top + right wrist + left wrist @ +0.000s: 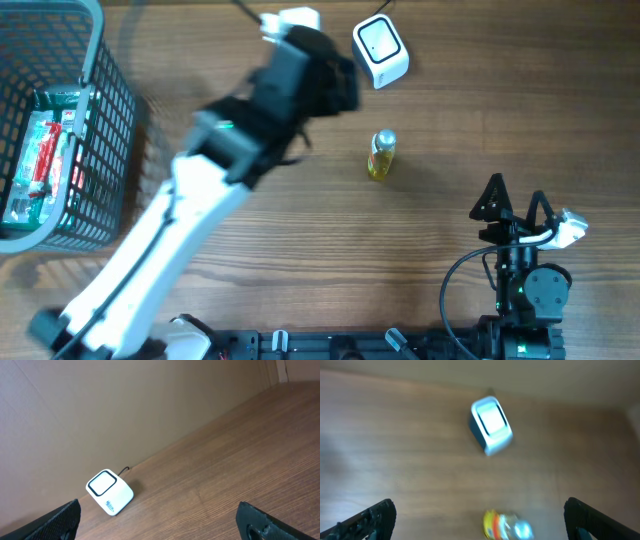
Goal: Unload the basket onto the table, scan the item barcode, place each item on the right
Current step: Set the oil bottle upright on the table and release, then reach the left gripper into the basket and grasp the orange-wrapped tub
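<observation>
Left pincer (479, 506) is hanging wide open over the desk (330, 250), gripping nothing, view blurred, with the small yellow bottle (381, 155) standing on the wood below it, near the white scanner (380, 52). Right pincer (515, 195) is sitting wide open and empty too, well apart from the bottle, facing the scanner. A basket (110, 120) of packets is standing at the desk's left edge.

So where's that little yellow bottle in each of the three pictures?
Overhead: the yellow bottle stands right of centre, just below the white scanner.
Left wrist: at the bottom edge, middle, blurred, below the scanner.
Right wrist: not in it.
Shared landmark: the white scanner, which the right wrist view shows at lower left.
</observation>
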You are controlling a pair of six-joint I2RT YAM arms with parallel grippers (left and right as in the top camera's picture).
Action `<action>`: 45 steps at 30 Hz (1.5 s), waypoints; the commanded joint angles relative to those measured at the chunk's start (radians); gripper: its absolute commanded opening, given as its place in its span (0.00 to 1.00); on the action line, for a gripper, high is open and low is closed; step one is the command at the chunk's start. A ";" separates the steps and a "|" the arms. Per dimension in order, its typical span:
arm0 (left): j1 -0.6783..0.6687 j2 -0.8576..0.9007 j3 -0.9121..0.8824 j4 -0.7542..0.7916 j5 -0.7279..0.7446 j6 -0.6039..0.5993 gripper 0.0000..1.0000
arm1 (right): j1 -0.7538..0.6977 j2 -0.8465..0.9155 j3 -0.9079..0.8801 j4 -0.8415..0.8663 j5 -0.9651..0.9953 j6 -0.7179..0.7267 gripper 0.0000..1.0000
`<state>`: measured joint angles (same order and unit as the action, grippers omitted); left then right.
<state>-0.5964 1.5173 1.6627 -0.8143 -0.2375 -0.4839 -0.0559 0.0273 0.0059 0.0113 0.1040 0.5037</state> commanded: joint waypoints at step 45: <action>1.168 0.113 0.023 -0.336 -0.029 -0.108 1.00 | -0.004 0.002 0.000 0.003 -0.016 -0.004 1.00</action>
<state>0.5461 1.5642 1.6714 -1.1309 -0.2977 -0.5667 -0.0559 0.0273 0.0059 0.0113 0.1040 0.5037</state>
